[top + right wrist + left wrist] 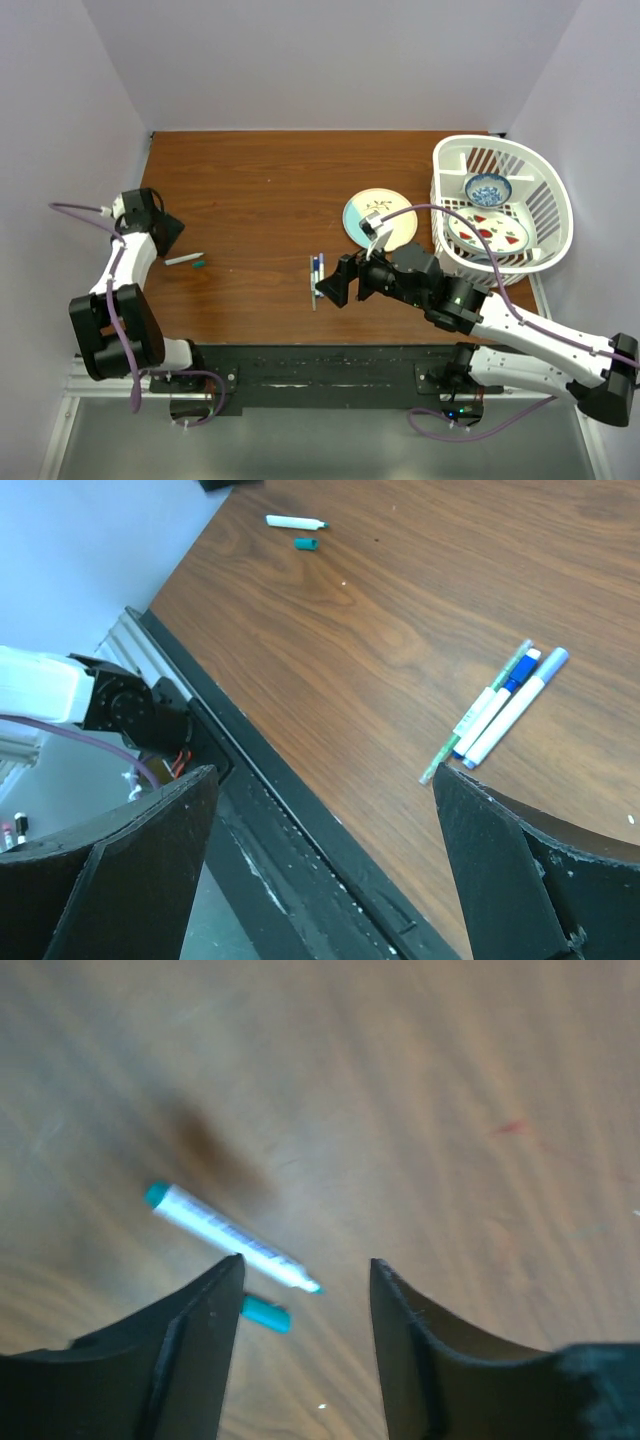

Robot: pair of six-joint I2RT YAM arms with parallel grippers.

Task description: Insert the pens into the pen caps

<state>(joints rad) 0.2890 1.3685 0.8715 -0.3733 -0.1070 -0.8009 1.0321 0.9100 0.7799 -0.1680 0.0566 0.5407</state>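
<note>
White pen (225, 1235): lay slantwise just ahead of the left gripper (306, 1262), the nearer one, jaws spread and empty. Green cap (266, 1313) lay beside the pen's tip.

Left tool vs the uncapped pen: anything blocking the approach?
Nothing visible. The left tool hangs over the pen, whose tip shows between the open jaws. The teal cap lies just beside the pen, near one jaw.
</note>
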